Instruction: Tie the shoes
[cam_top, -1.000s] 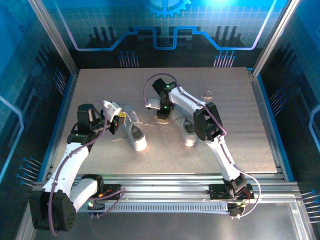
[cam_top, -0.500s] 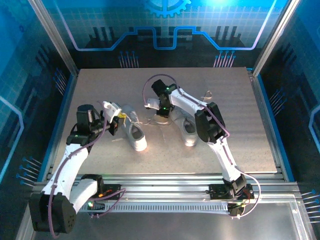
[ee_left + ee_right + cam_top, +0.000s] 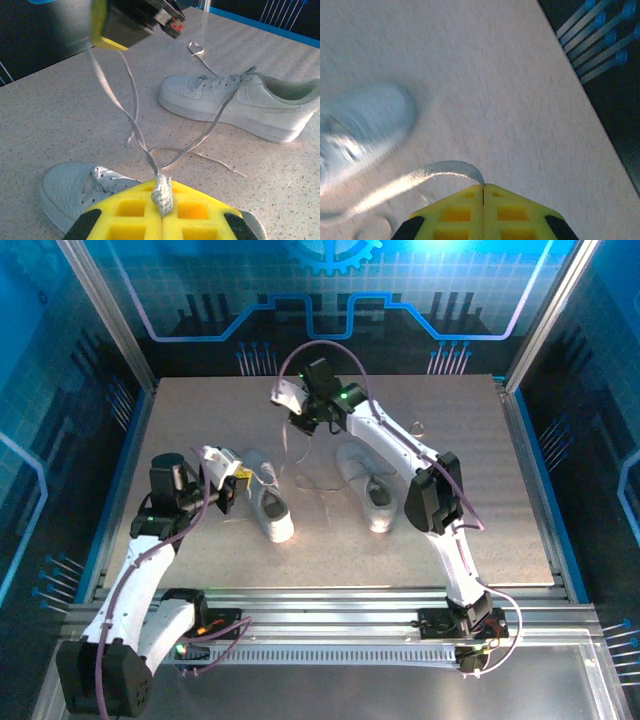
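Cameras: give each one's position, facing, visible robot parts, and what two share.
Top external: overhead behind bases, facing down at table, both arms, shoes.
Left wrist: looks across table past shut left gripper pinching lace, toward right gripper.
Right wrist: looks down past its shut fingers at blurred shoe.
Shared: top, left wrist show both shoes.

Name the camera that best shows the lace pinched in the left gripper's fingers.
Left wrist: the lace sits bunched between the shut yellow fingers, sharp, rising toward the right gripper. Top external shows a thin pale thread. Right wrist shows a blurred strip at its own shut fingers; same lace or not, I cannot tell.
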